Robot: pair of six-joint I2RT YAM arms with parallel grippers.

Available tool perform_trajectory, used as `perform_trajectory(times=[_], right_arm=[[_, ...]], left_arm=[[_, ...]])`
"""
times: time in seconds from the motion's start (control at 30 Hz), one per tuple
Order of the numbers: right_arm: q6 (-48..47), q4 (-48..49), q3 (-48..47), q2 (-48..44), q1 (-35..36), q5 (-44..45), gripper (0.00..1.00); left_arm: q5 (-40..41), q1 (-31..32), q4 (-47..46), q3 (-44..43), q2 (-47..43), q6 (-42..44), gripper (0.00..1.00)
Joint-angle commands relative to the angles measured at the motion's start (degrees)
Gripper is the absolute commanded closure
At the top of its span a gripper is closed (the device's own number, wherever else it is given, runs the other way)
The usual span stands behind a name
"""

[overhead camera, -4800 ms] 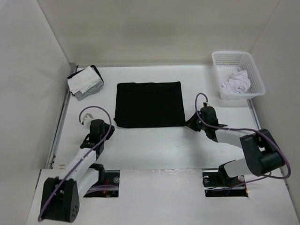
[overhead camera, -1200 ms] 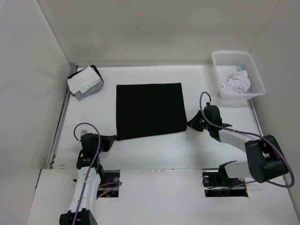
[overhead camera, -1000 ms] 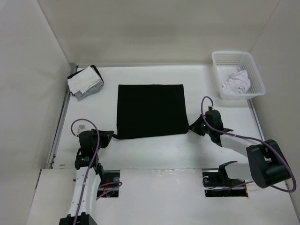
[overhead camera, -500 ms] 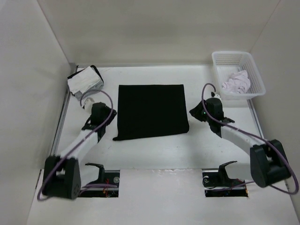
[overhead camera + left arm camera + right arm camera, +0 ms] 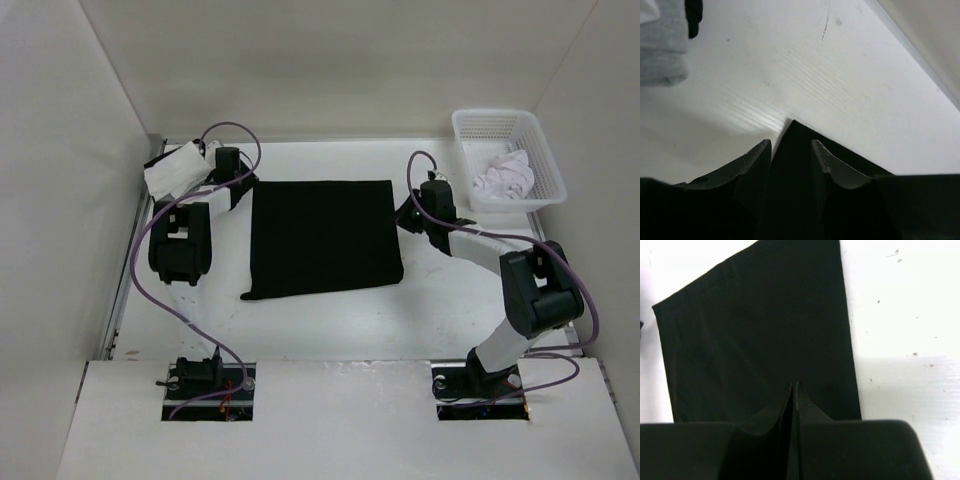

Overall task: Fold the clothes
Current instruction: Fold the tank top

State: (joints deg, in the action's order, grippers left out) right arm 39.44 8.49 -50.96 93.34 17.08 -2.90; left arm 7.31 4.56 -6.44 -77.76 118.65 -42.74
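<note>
Over the last half second the left arm has swung from the garment's side up to its far left corner and the right arm has moved partway up the right side, and the cloth has not shifted.

From above, the plain black soft fabric garment (image 5: pixel 322 238) lies flat as a folded rectangle in the middle of the white table (image 5: pixel 330 330). The left gripper (image 5: pixel 243 187) is at its far left corner, just beside the white-and-grey cloth stack (image 5: pixel 175 172), with the arm doubled back at the elbow. The right gripper (image 5: pixel 404 213) is at the right edge, on a long stretched arm.

At the left wrist, the gripper (image 5: pixel 791 145) stands apart, and the garment's corner (image 5: pixel 792 175) lies between its fingers (image 5: pixel 756 162).

At the right wrist, the gripper (image 5: pixel 794 387) is pressed nearly together low over the garment (image 5: pixel 755 330). Whether cloth is pinched, I cannot tell.

The fabric looks light, limp and layered. I would take it at the corners and pinch all the layers.
</note>
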Motion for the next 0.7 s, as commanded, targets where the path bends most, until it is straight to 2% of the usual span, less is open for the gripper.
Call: perform_trajectory(times=[0.0, 0.4, 0.67], right_arm=[[-0.42, 4.95, -2.48, 1.23, 1.59, -2.2, 0.91], [0.99, 6.89, -1.69, 2.64, 5.55, -2.38, 0.9], [1.16, 6.98, -1.95, 1.58, 5.81, -2.11, 0.86]], left_arm=[[-0.2, 0.32, 3.36, -6.78, 2.1, 6.17, 0.64], [1.39, 1.11, 6.35, -12.5, 8.17, 8.99, 0.64], [1.74, 1.55, 7.67, -14.79, 9.76, 9.34, 0.69]])
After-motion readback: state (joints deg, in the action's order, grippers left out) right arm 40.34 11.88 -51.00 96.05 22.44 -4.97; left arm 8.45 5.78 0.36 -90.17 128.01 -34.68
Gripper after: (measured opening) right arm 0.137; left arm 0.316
